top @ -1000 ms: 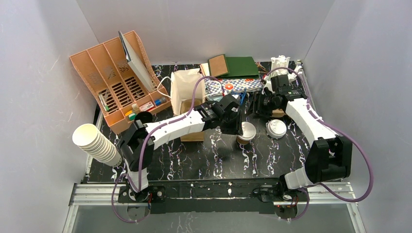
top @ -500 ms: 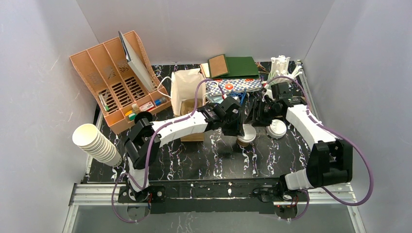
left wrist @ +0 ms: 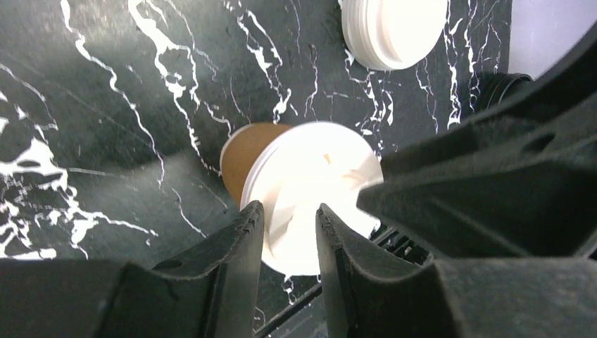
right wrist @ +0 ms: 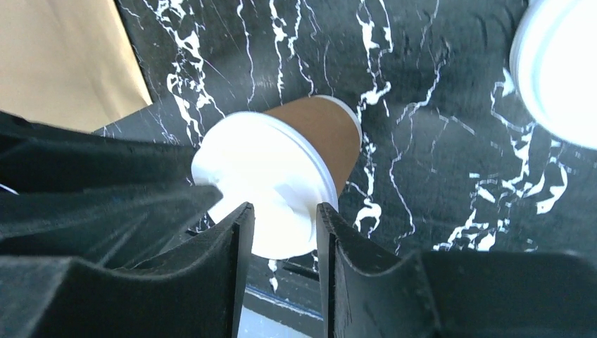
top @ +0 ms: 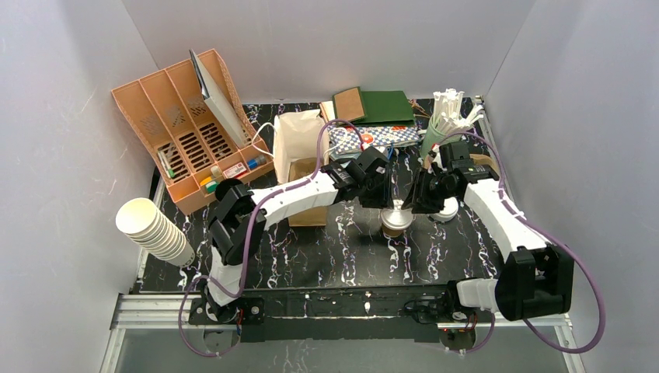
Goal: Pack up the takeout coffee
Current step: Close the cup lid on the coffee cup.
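A black table (top: 326,260) veined with white sits inside a pale, plain-walled enclosure, and a cream paper bag (top: 298,144) stands upright on it towards the back. The takeout cup (top: 394,228), tan-brown, stands upright on the table to the right of the bag and somewhat nearer the arm bases. A white lid (top: 398,210) is already on top of it. A small stack of spare lids (left wrist: 394,28) lies farther right of the bag, beyond the cup.

Both arms meet over that cup. The left gripper (left wrist: 288,213) reaches in from the bag's side with its jaws a little apart. The lid shows through the gap, and nothing is pinched between them. The right gripper (right wrist: 284,210) comes from the side away from the bag, also with a narrow gap and nothing clamped in it. Each pair of tips sits over the lid's rim, but whether they press on it cannot be told.

The step in hand looks like seating the lid, with the two grippers bearing on opposite edges. The lid seems to sit level, though the views do not show whether it has snapped home all round.

Next, the tips need to clear the lid. One gripper must then widen enough to take the cup by its wall below the rim, keep it upright, and carry it leftward to lower it into the bag's mouth.
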`<state>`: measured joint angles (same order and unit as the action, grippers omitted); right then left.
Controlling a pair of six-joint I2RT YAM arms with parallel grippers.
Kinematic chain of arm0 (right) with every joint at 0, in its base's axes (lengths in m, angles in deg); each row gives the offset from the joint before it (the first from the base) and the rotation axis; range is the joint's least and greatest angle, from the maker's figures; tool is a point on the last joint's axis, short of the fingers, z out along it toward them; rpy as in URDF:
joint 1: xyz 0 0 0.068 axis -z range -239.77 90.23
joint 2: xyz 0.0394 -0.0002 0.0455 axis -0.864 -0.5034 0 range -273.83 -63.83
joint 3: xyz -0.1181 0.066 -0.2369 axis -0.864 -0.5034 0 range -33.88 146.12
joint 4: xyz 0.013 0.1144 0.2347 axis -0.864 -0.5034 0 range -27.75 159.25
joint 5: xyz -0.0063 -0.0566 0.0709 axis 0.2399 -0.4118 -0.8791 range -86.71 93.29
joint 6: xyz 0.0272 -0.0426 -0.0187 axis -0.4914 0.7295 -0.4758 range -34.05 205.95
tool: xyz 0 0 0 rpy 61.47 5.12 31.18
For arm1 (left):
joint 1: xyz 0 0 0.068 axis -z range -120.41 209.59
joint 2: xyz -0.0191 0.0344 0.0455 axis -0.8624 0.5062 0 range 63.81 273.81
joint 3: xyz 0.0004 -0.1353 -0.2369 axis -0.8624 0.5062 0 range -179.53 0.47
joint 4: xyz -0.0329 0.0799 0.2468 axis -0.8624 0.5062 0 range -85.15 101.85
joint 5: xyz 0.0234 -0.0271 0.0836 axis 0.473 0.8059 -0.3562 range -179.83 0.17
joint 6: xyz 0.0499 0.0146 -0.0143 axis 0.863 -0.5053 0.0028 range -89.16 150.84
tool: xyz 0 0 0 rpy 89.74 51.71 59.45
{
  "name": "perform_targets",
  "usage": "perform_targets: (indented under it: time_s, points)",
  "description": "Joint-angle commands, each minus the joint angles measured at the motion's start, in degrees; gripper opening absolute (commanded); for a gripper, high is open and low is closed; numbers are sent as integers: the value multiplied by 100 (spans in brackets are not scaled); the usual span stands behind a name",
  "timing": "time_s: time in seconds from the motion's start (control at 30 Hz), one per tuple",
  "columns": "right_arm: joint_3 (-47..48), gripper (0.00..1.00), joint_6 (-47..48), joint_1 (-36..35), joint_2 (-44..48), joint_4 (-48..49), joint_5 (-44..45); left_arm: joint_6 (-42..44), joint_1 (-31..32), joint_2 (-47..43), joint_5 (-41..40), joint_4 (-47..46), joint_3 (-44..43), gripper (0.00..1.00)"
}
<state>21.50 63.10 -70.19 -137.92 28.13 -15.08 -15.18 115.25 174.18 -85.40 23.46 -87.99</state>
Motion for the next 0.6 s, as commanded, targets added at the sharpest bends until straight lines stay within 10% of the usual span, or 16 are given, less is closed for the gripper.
perform_targets:
  time_s: [0.0, 0.57]
  points:
    - [-92, 45, -347, -31, 335, -531, 244, 372, -7, 148, -255, 80, -336, 31]
    - [378, 41, 163, -44, 426, -817, 636, 758, 30, -206, -205, 645, -408, 33]
